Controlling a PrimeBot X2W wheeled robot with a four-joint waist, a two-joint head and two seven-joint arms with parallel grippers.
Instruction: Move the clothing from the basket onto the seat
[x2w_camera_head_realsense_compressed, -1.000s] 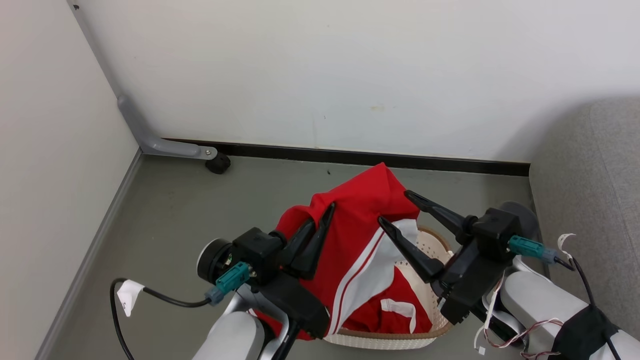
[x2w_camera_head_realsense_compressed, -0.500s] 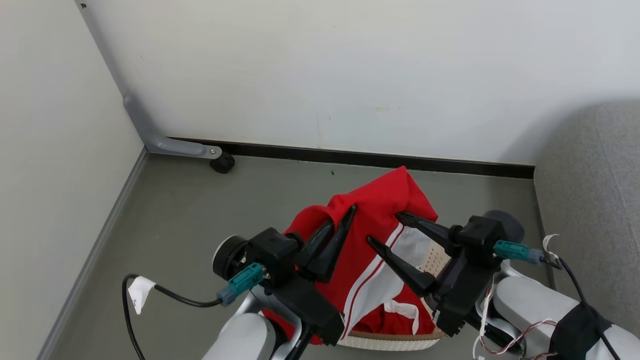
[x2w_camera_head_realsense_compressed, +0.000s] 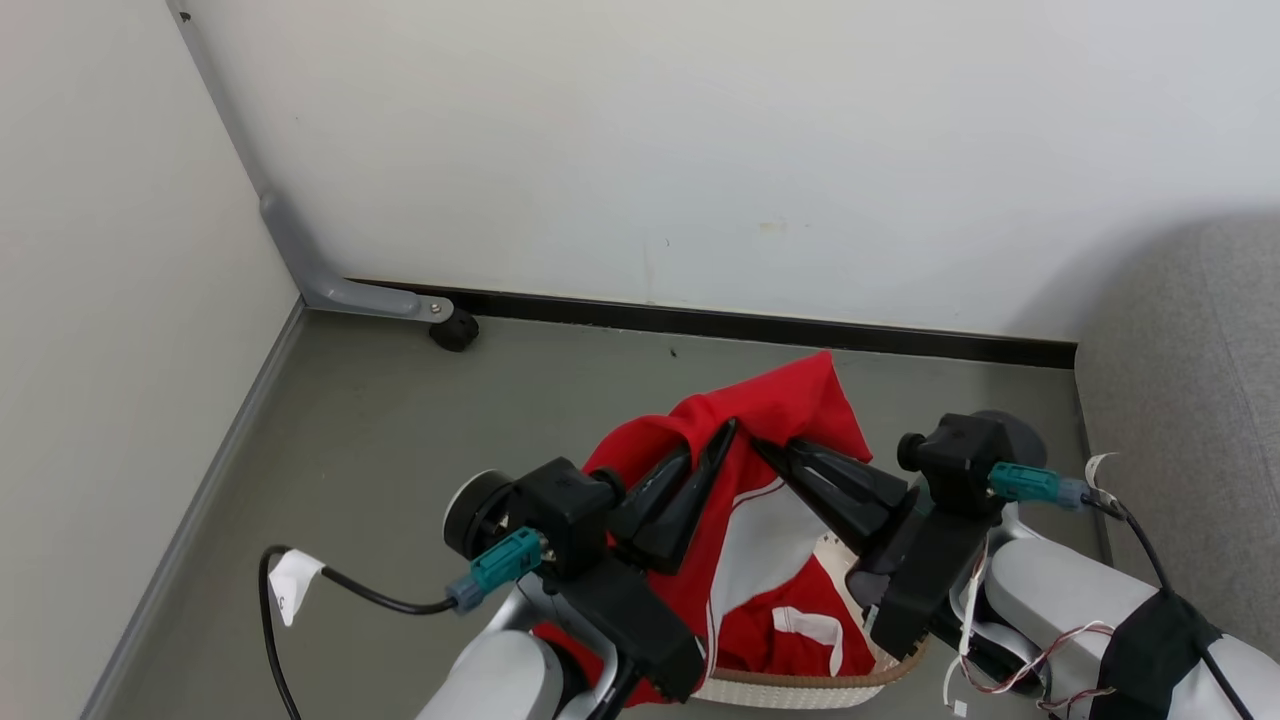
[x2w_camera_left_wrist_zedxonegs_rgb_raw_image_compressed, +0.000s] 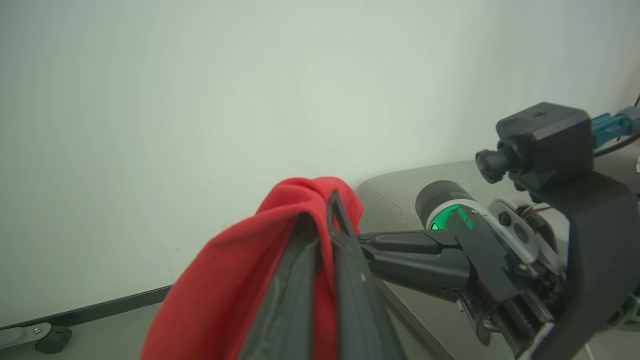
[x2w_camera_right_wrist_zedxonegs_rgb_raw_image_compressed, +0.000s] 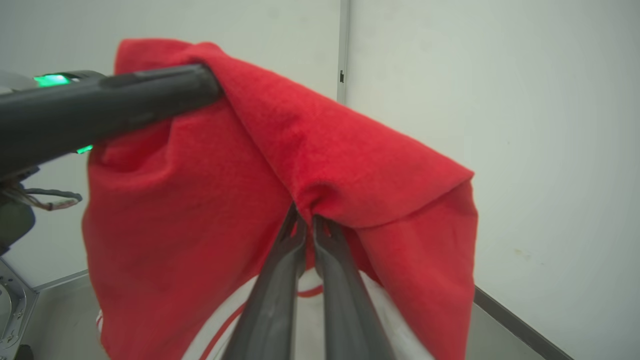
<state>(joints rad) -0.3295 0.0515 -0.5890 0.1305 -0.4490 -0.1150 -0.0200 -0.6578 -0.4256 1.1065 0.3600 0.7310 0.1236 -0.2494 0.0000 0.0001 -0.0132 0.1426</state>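
Right gripper (x2w_camera_right_wrist_zedxonegs_rgb_raw_image_compressed: 303, 216): jaws pinched together on a fold of the clothing (x2w_camera_head_realsense_compressed: 795, 400), with red fabric puckered right at the tips in my right wrist view. Left gripper (x2w_camera_head_realsense_compressed: 712, 438): also clamped, and the left wrist view shows red cloth sandwiched between the two fingers. The two grip points sit close together, tips almost meeting, so the top edge is bunched into a short ridge between them rather than spread out.

The clothing hangs from that ridge. The upper part is raised over the basket (x2w_camera_head_realsense_compressed: 800, 682). The white-striped lower part drapes down inside the rim. More red and white fabric lies at the bottom of the basket. I can't tell whether that is a second piece or just the tail of the held one.

The basket sits on the grey floor (x2w_camera_head_realsense_compressed: 400, 420) directly in front of me, partly under my forearms. The seat (x2w_camera_head_realsense_compressed: 1190, 400) is off to my right, apart from the basket.

Progress, my read:
- grasp: done, both sides holding
- lift: partial, the hem isn't clear of the rim
- transfer: not started, none of the red fabric is on the part of the seat I can see
- left to do: raise until the cloth clears the rim, swing right, lay it on the seat, let go, then go back for whatever is left in the basket

Risk: the trailing hem could snag on the rim and drag the basket along.
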